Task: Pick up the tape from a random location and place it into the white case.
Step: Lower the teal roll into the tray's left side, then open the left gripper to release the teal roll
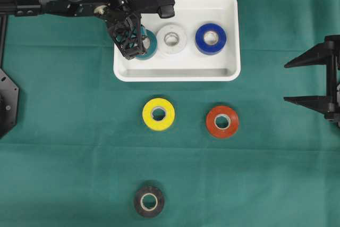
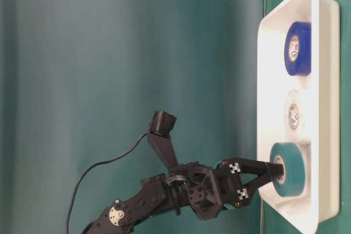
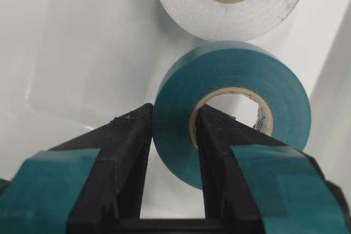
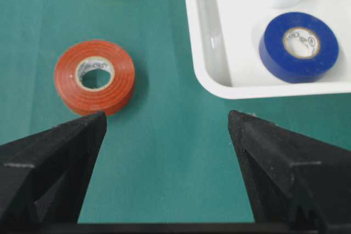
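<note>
At the left end of the white case (image 1: pixel 183 73), the left gripper (image 1: pixel 133 46) was seen reaching in from the cloth's upper left corner, its fingers (image 3: pixel 129 141) pinched tight on the wall of the teal tape (image 1: pixel 149 46), one finger outside the roll and one down through its core. That through-the-core hold was judged a sensible one for carrying a ring: the roll cannot slip sideways off a finger threaded through it. The roll was low in the case near its left wall, and whether it was already resting on the floor could not be settled. Next to it along the case, a white tape (image 1: pixel 171 39) lay flat in the middle and a blue tape (image 1: pixel 210 38) toward the right end, spaced apart so each kept its own patch of floor. Below the case's near rim, a yellow tape (image 1: pixel 158 114) and a red tape (image 1: pixel 222 121) lay on the green cloth (image 1: pixel 64 131), with a black tape (image 1: pixel 149 201) close to the bottom edge, all three yet to be collected. At the cloth's right edge the right gripper (image 1: pixel 319 81) was parked with its jaws spread wide and nothing between them. The overhead view hid the grip under the arm; only the left wrist view laid bare the finger inside the core, while the right wrist view showed the red roll just ahead of the idle jaws.
</note>
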Available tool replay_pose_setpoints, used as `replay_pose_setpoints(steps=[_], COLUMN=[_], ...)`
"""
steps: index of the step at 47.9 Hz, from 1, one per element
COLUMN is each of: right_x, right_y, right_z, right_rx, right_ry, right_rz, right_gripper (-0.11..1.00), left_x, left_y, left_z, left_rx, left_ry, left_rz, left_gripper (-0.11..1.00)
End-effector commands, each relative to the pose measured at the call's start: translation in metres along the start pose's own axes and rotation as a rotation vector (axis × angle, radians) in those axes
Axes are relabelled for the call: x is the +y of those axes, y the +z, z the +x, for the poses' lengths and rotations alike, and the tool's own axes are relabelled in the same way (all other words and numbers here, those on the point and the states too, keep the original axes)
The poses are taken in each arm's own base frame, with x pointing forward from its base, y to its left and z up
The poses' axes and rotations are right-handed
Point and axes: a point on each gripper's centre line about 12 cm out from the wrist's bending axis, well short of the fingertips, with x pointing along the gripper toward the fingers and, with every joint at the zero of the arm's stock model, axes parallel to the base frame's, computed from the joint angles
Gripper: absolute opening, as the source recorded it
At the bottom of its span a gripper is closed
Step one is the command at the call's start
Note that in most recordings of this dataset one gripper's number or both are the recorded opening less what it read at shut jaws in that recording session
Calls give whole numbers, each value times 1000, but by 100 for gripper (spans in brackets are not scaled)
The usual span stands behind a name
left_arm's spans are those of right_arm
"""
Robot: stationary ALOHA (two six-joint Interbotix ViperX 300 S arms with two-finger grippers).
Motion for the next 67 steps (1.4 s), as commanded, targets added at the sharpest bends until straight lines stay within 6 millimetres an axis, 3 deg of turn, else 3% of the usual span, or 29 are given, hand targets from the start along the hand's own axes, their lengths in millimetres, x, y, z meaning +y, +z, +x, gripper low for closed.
replay_pose_setpoints(steps=[1,10,37,39,47,51,67], right_x=[2,2,2,2,2,2,2], right_y=[11,10,10,10,10,11,10], right_z=[-1,-1,-1,-1,-1,-1,-1], right_rx=[-26,-23,-24,-24,-24,-26,-23], right_ry=[5,4,5,5,5,5,4], right_rz=[-4,-4,-4,-4,-4,-4,-4], right_gripper=[87,87,87,87,87,87,87], left_x=[4,6,5,5,6,6,6], left_y=[6,2,6,6,7,7,10], left_z=[-6,2,1,1,-2,-2,-12], left_rx=[-30,-9,-32,-32,-41,-41,-62], left_ry=[6,4,6,6,8,8,11], left_rz=[-13,-15,-12,-9,8,9,6], left_gripper=[19,19,20,25,74,93,89])
